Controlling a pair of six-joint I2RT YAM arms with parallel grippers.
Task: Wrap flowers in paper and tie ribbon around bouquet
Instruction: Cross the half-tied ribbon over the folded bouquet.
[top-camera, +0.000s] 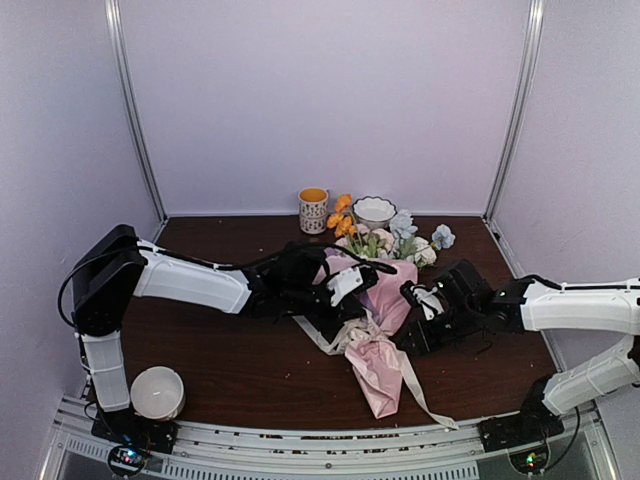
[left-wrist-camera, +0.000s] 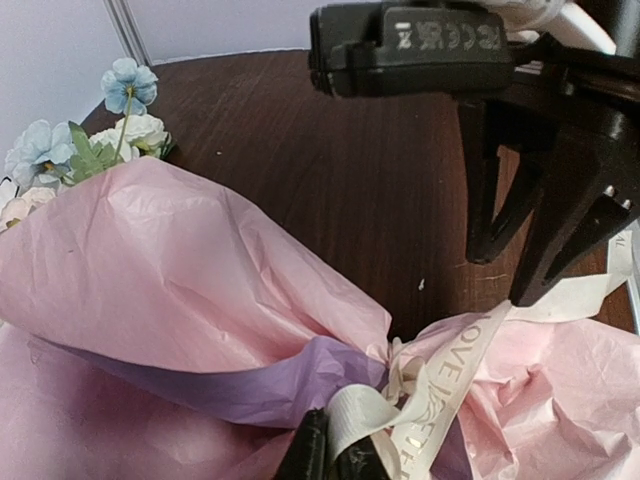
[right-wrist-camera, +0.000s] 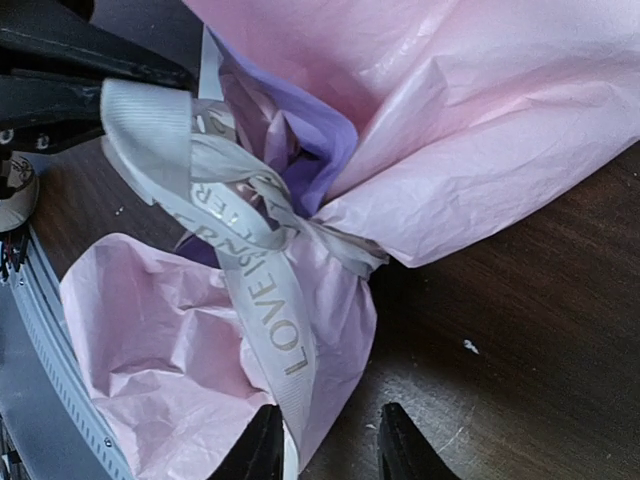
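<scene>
On the ribbon (right-wrist-camera: 285, 330) we read the word "LOVE" in dark letters. More letters follow on the loop above it, but the folds hide some of them and we can read only a few. The left wrist view shows the same word, and also pale marks on the black body of the right gripper (left-wrist-camera: 505, 278) (they look reversed, and we cannot read them).

Only the top view shows the whole bouquet (top-camera: 385, 300). It lies on the dark table (top-camera: 220, 360) between the two arms, with the flowers (top-camera: 400, 238) toward the back wall and the narrow end toward the near edge. One ribbon tail runs off to the near right. Only there we also see a mug (top-camera: 313, 210) and a patterned bowl (top-camera: 373, 210) at the back, and a white bowl (top-camera: 157, 392) at the near left. The wrist views show that the ribbon is wound around the neck of the pink paper (right-wrist-camera: 480, 150), where the lilac face shows.

The left gripper (left-wrist-camera: 330, 455) is closed on a loop of the ribbon, just beside the neck. The right gripper has its fingers apart with nothing between them. In its own view the ribbon tail hangs just beside one finger, and we cannot tell if they touch.
</scene>
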